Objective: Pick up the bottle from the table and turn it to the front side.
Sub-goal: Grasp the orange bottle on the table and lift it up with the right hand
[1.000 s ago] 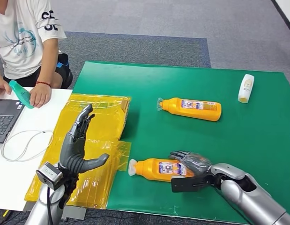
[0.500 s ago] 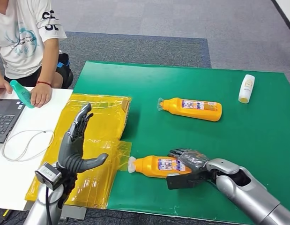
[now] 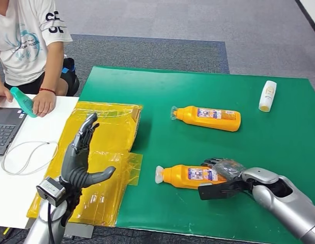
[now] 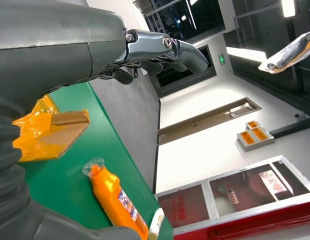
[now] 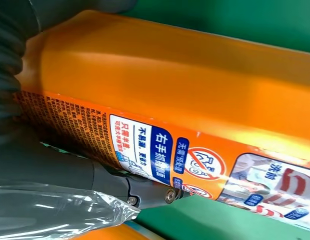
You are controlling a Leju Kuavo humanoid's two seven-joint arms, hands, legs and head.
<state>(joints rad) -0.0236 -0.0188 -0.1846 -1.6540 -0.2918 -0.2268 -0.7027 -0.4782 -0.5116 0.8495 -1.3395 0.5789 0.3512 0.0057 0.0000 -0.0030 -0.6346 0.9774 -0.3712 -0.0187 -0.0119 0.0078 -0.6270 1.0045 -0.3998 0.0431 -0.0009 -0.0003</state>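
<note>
On the green table mat (image 3: 232, 213) in front of you, the near orange bottle (image 3: 188, 176) lies on its side — your right hand (image 3: 225, 175) is open around its base end (label up). Your left hand (image 3: 79, 155) hovers spread over yellow bags (image 3: 109, 137), holding nothing.

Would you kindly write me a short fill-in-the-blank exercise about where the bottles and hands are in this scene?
1. The right hand is open around the near orange bottle, which lies on the ____ mat.
2. The left hand is raised over the ____ plastic sheet, holding nothing.
3. The small white bottle lies near the mat's far ____ corner.
4. The person's hand rests beside a ____ bottle on the white table.

Missing words: green; yellow; right; teal
</note>
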